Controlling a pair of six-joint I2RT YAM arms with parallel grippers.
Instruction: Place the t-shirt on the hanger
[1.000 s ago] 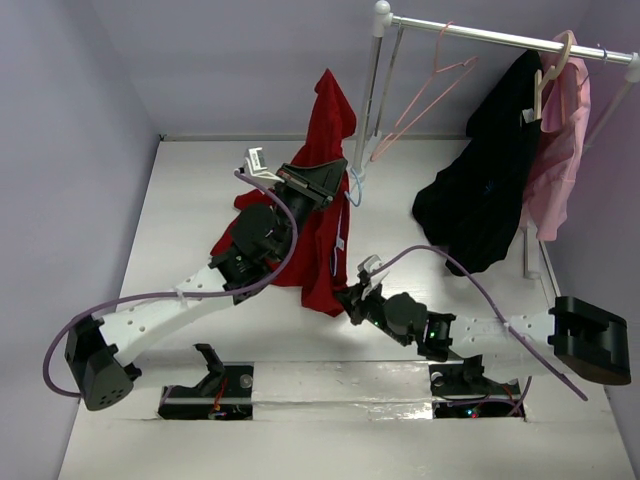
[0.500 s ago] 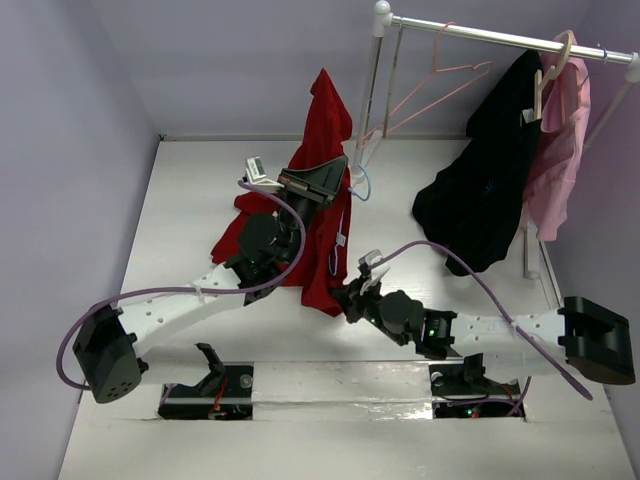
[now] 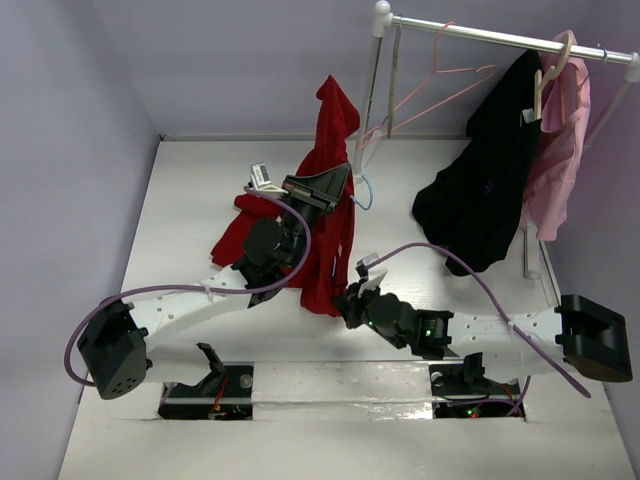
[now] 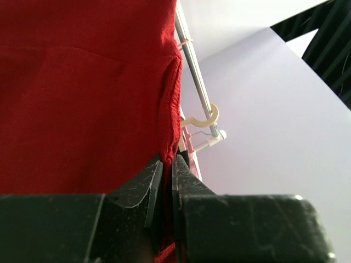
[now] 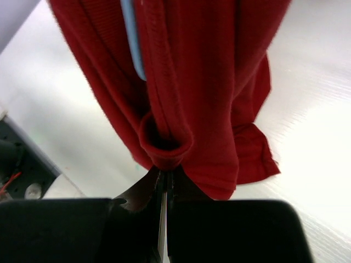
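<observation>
Left gripper (image 4: 164, 171) clenched on an edge of the t-shirt (image 3: 335, 120), holding the cloth raised above it so it draped free. Right gripper (image 5: 165, 178) pinched the bottom fold just ahead, probably for tension. Hanger (image 5: 130, 38) lay among the folds beyond its fingertips.

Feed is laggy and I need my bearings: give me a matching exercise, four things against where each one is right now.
1 red cloth t-shirt
2 black garment
3 thin pink wire hanger
4 light-blue wire hanger

A bare on the metal rail
B pinched by left gripper and right gripper
C partly hidden by red cloth
D hanging beside the pink garment

Pairs: 1-B, 2-D, 3-A, 4-C
</observation>
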